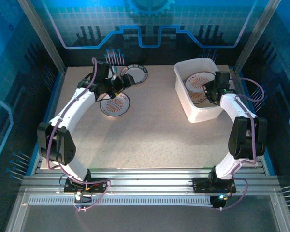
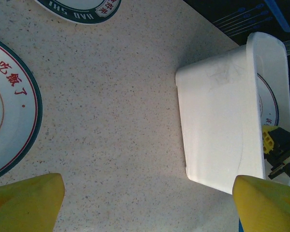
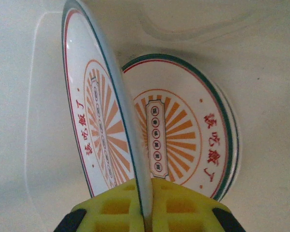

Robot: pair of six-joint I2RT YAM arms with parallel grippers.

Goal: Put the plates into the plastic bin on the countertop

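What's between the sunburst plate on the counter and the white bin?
Nothing: bare speckled countertop runs from the sunburst plate to the plastic bin, seen in the top and left wrist views.

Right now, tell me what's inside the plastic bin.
Stacked sunburst plates on the bin floor; right jaws clamp another plate on edge above them. The top stacked plate's face is mostly visible.
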